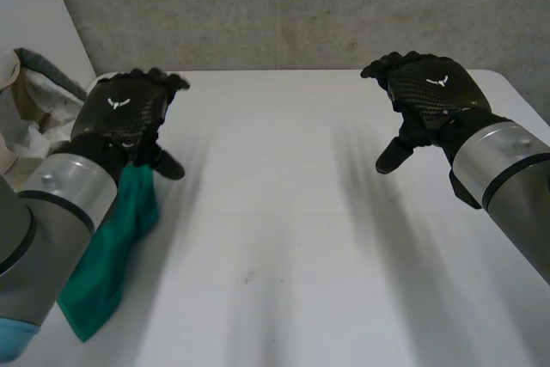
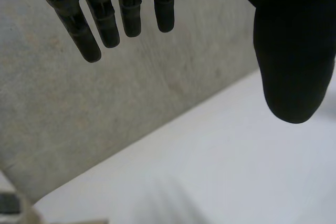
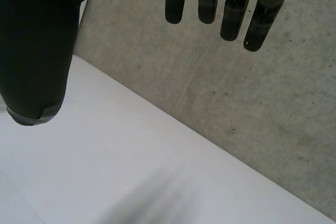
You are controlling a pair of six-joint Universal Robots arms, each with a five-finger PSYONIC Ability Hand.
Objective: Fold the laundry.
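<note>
Reaching over the white desk point(image 1: 284, 238), the left robot hand point(image 1: 129, 113) at the upper left held its fingers straight and apart from the thumb, gripping nothing. The right robot hand point(image 1: 430, 92) at the upper right was spread the same way. A green cloth point(image 1: 107, 255) lay at the lower left, running from under the left wrist along the forearm.

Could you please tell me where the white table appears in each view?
Head view: white table beneath left hand and right hand.
Left wrist view: beyond the left hand's thumb.
Right wrist view: beyond the right hand's thumb.
Shared landmark: concrete wall along its far edge.
</note>
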